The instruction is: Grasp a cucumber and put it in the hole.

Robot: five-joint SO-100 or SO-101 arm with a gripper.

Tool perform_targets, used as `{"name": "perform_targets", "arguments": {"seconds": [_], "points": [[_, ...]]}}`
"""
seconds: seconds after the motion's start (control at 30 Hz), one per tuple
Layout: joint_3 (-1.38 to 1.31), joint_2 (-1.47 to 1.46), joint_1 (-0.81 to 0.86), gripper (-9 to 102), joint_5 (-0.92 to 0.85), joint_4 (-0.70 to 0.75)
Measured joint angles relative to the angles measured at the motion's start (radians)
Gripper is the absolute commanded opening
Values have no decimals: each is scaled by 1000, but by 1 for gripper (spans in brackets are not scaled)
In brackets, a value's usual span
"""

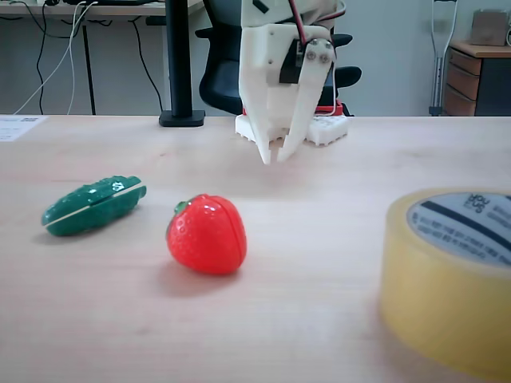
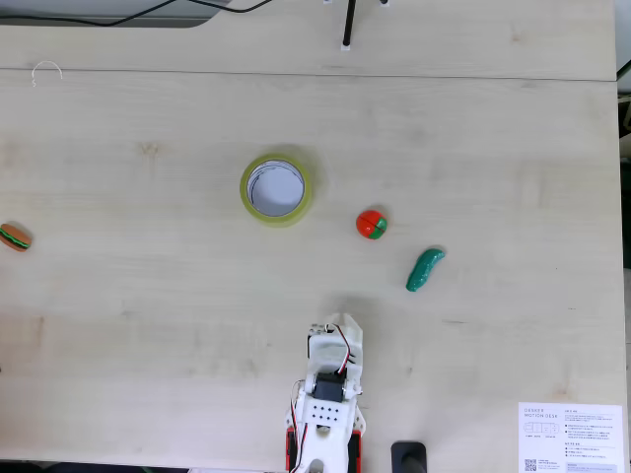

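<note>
The dark green cucumber (image 1: 94, 205) lies on its side on the wooden table, left of a glossy red strawberry (image 1: 207, 234). At the right stands the yellowish tape roll (image 1: 443, 295), with the grey printed rim of its hole (image 1: 467, 223) showing on top. My white gripper (image 1: 274, 158) hangs above the table behind the strawberry, fingers together, holding nothing. From above, the gripper (image 2: 342, 318) sits near the arm's base, with the cucumber (image 2: 425, 269) to its upper right. The strawberry (image 2: 372, 224) lies between the cucumber and the tape roll (image 2: 246, 195), whose hole (image 2: 275, 186) is open.
A small toy burger (image 2: 15, 237) rests at the table's far left edge. A white printed sheet (image 2: 572, 439) lies at the bottom right corner. A black pole (image 1: 180, 64) stands on its base on the table's back edge, with an office chair beside it.
</note>
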Motion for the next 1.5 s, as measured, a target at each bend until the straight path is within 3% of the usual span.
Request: {"name": "perform_targets", "arguments": {"seconds": [0.3,0.47,0.6,0.73,1.13,1.5], "points": [[0,0,0,10,0,-17],[0,0,11,27,0,-250],[-5,0,75,29,0,-488],[-55,-32,172,31,15,-565],[-805,-937,302,46,28,-572],[-1008,-1385,543,53,28,-572]]}}
